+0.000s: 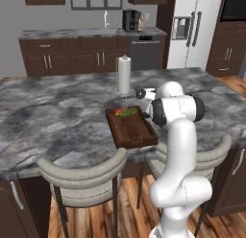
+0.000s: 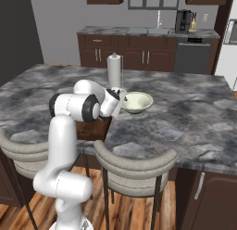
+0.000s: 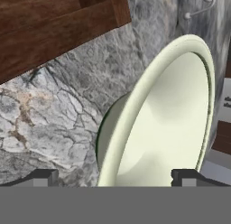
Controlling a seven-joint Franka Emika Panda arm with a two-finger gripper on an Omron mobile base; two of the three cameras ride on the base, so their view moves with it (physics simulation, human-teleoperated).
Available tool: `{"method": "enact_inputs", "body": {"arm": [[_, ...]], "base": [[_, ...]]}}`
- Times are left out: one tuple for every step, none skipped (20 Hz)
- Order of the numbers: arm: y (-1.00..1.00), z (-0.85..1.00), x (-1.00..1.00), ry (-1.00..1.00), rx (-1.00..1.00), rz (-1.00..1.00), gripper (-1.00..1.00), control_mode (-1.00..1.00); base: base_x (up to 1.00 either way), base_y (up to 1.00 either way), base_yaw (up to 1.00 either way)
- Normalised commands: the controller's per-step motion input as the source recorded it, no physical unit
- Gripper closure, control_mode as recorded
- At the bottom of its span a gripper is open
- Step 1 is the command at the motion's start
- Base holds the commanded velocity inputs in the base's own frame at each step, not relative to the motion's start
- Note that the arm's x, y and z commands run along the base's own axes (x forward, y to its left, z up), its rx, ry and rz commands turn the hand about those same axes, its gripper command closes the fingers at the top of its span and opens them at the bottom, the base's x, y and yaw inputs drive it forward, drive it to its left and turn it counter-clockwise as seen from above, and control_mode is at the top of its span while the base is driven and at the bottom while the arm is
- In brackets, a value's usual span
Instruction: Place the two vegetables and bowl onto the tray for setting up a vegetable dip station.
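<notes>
Gripper [image 3: 115,175] released, fingers astride bowl [image 3: 171,123] rim, tray [image 1: 130,126] at ten o'clock, carrot [image 1: 119,111] and cucumber [image 1: 128,112] inside it

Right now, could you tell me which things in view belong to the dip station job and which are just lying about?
Belonging to the job:
- carrot, on the tray
- green vegetable, on the tray
- tray
- bowl, on the counter beside the tray
- open claw, at the bowl's rim

Just lying about:
- paper-towel roll
- two stools
- coffee maker
</notes>
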Motion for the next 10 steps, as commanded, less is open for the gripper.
{"method": "enact_inputs", "body": {"arm": [[-0.11,-0.07,0.12,0.00,0.00,0.00,-1.00,-1.00],[-0.11,-0.06,0.14,0.00,0.00,0.00,-1.00,-1.00],[-0.11,-0.06,0.16,0.00,0.00,0.00,-1.00,-1.00],[-0.10,-0.06,0.16,0.00,0.00,0.00,-1.00,-1.00],[-0.11,-0.06,0.17,0.00,0.00,0.00,-1.00,-1.00],[-0.14,-0.07,0.14,0.00,0.00,0.00,-1.00,-1.00],[-0.13,-0.07,0.13,0.00,0.00,0.00,-1.00,-1.00],[-0.11,-0.07,0.12,0.00,0.00,0.00,-1.00,-1.00],[-0.10,-0.07,0.11,0.00,0.00,0.00,-1.00,-1.00],[-0.11,-0.07,0.10,0.00,0.00,0.00,-1.00,-1.00]], "base": [[0.00,0.00,0.00],[0.00,0.00,0.00],[0.00,0.00,0.00],[0.00,0.00,0.00],[0.00,0.00,0.00],[0.00,0.00,0.00],[0.00,0.00,0.00],[0.00,0.00,0.00],[0.00,0.00,0.00],[0.00,0.00,0.00]]}}
